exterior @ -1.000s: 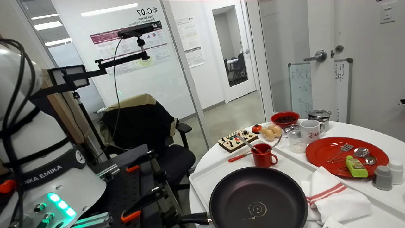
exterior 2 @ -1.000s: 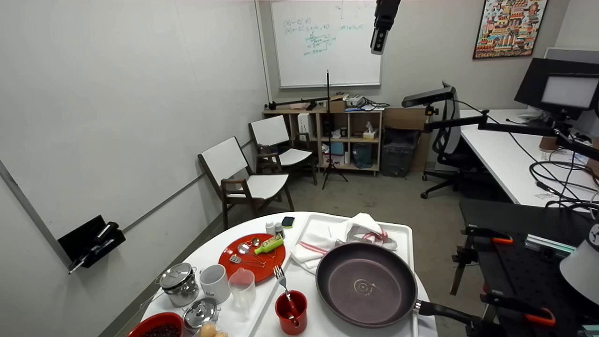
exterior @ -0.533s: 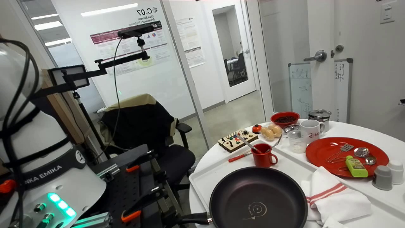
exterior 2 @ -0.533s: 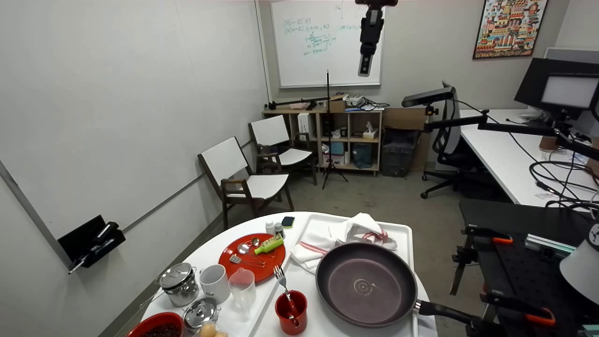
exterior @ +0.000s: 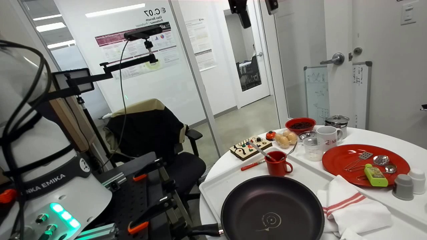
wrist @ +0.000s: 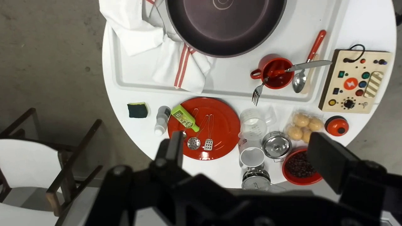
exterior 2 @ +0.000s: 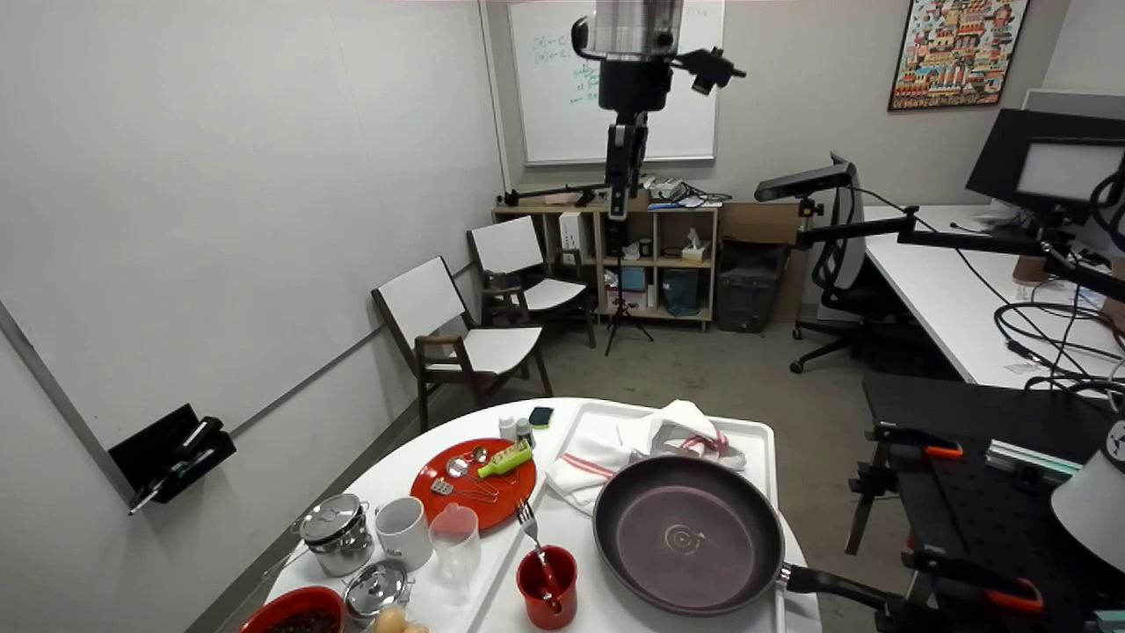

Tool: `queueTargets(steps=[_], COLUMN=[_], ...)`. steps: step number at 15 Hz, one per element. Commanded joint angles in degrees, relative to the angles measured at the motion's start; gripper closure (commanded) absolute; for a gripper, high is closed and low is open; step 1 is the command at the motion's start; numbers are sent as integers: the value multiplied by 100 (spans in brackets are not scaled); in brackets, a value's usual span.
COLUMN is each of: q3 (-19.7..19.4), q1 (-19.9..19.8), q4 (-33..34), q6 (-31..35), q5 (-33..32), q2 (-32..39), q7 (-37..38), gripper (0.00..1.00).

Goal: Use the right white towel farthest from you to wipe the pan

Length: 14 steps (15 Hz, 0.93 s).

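The large black pan [exterior: 272,203] sits on the white tray, its handle jutting over the table edge. White towels with red stripes lie crumpled in the tray against the pan's rim. One striped towel [wrist: 183,64] is on the red plate's side; another towel [wrist: 135,31] is bunched beside it, at the tray's end. Which is the task's right one I cannot tell. My gripper [wrist: 246,138] hangs high above the table, well clear of pan and towels. Its jaws are wide apart with nothing held. In both exterior views the gripper [exterior 2: 619,200] points downward.
In the tray [wrist: 141,82] stands a red mug [wrist: 273,72] with cutlery sticking out. Beyond lie a red plate [wrist: 226,125] with a green bottle [wrist: 185,117], a measuring cup [wrist: 253,124], a white mug [wrist: 252,157], metal pots, eggs [wrist: 303,125] and a red bowl [wrist: 301,166].
My gripper has come down into both exterior views and swung sideways, leftward in the view that faces the whiteboard. It stays open. Pan, towels and tableware have not moved.
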Motion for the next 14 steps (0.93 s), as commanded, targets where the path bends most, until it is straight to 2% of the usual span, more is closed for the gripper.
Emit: queueTargets(steps=[1, 6, 14], q3=[36, 147, 383], q1=[-88, -207, -658], q4=[579, 1283, 2638], q6=[402, 634, 368], q5=[153, 363, 687], q2=[912, 2076, 3692], q7=[-45, -173, -289], gripper=[0, 0, 0])
